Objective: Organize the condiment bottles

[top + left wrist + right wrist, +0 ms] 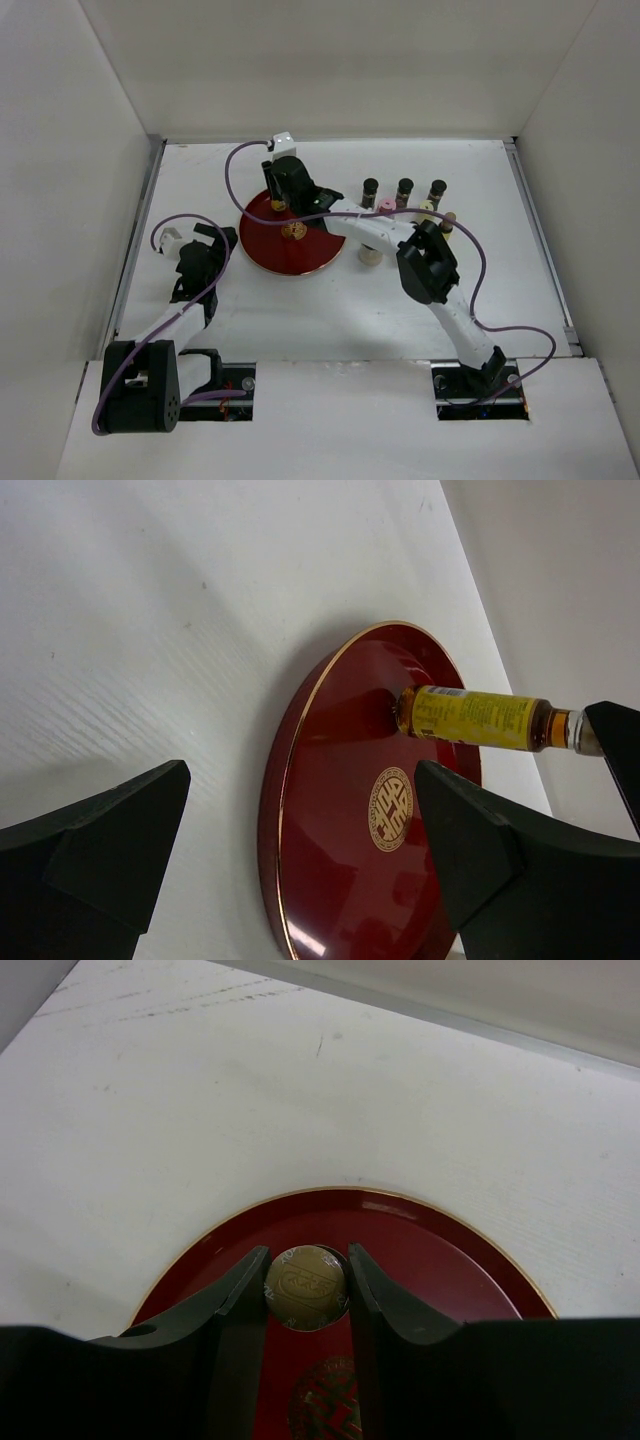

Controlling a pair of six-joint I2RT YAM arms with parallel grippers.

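Ok so the right arm (pixel 375 230) reaches across and its jaws are clamped on the gold cap of the yellow-label bottle (pixel 480 718). The bottle stands upright on the red tray (pixel 262 255), about halfway between the rim and the gold emblem (pixel 391 809). The left arm (pixel 170 320) sits left of the tray, jaws spread wide with nothing in them. The other bottles (pixel 405 187) (I count about seven) are bunched on the table (pixel 330 310) right of the tray.
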